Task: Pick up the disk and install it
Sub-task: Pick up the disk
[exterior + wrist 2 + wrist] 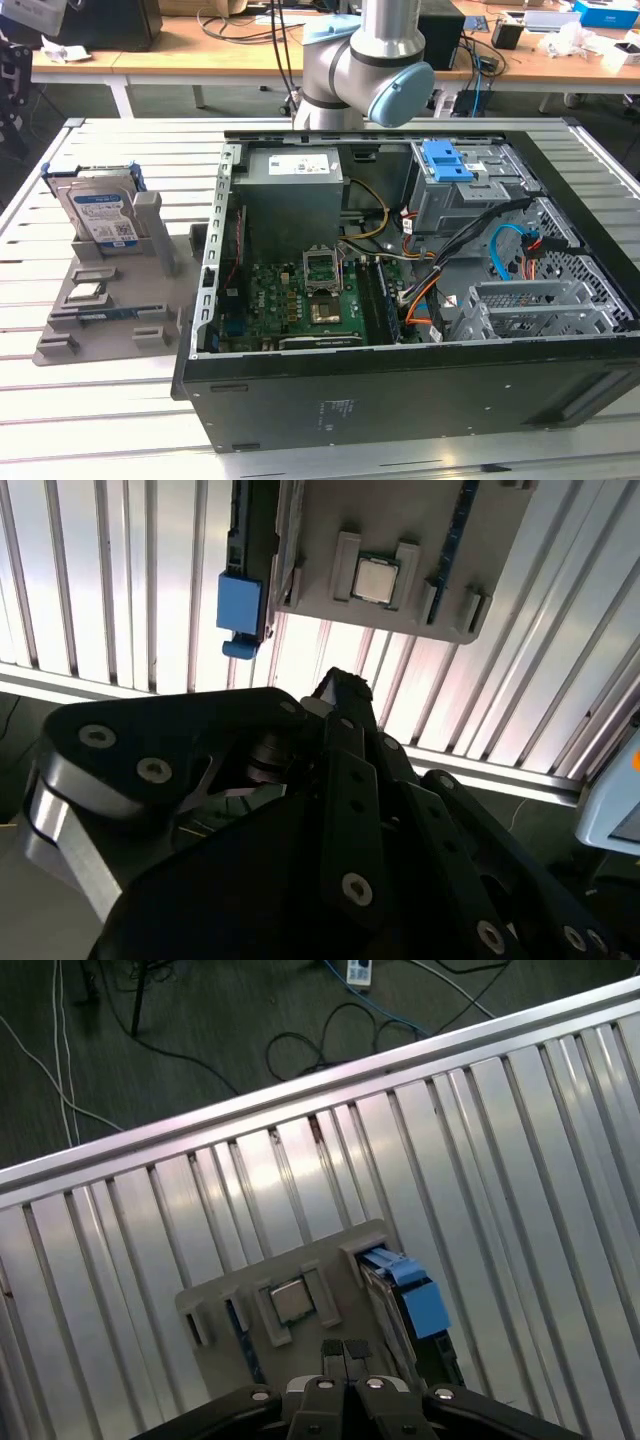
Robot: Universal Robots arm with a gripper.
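Disk (100,212) upright in grey stand (120,292), gripper (345,1349) closed on nothing, hovering above, clear of it.

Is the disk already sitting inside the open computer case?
No, the disk stands upright in the grey holder on the table, at the exterior view's left of the computer case.
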